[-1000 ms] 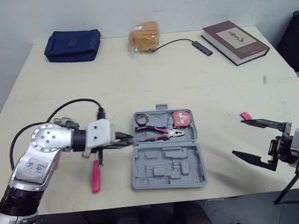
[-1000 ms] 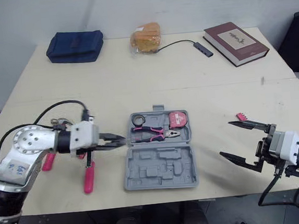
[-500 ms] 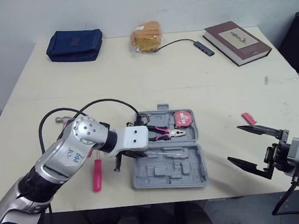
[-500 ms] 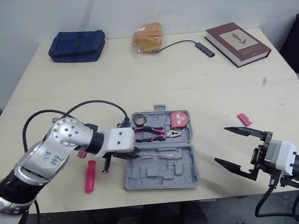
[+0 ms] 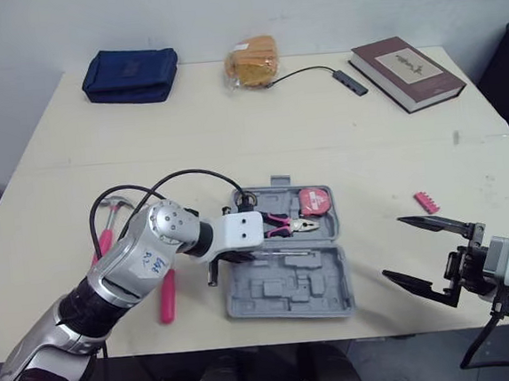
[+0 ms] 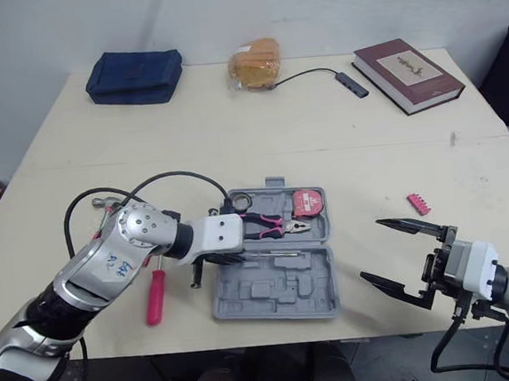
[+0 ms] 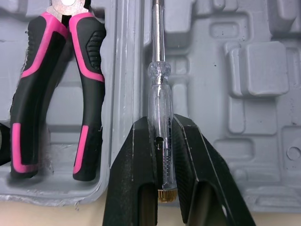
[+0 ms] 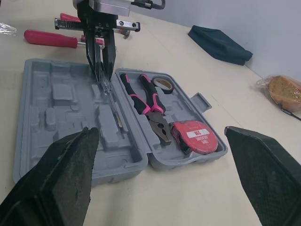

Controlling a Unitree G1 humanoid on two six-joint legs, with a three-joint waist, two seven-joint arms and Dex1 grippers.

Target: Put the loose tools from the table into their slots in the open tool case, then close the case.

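L→R. Pink-handled tool (image 5: 101, 246) sits near the table's (image 5: 231, 130) left edge, partly hidden, can't ID it. Pink screwdriver (image 5: 167, 296) lies loose by the front edge, just left of the tool case (image 5: 335, 295).

Left gripper (image 7: 160, 129) is clamped on the clear screwdriver (image 7: 158, 94), pinching the handle near its butt end. The shaft lies along the channel in the case's front half, next to the hinge. Looks seated or nearly so, can't confirm.

Handling:
- Clear screwdriver: handle is light, stiff, prob slick in the grip. You want a low release, no twist.
- Pink screwdriver: take it mid-handle.
- Pink bit strip (image 5: 426, 202): small, light, thin. Pinch it across the narrow side.

Case's rear half holds tape roll (image 5: 243, 199), pliers (image 5: 276, 227) and tape measure (image 5: 314, 201). Its label seems to read "2M"; smaller text unreadable.

The bit strip lies loose toward the right edge, well apart from the case. Right gripper (image 5: 392, 249) hovers near the front-right corner, jaws wide apart, empty. Case is open.
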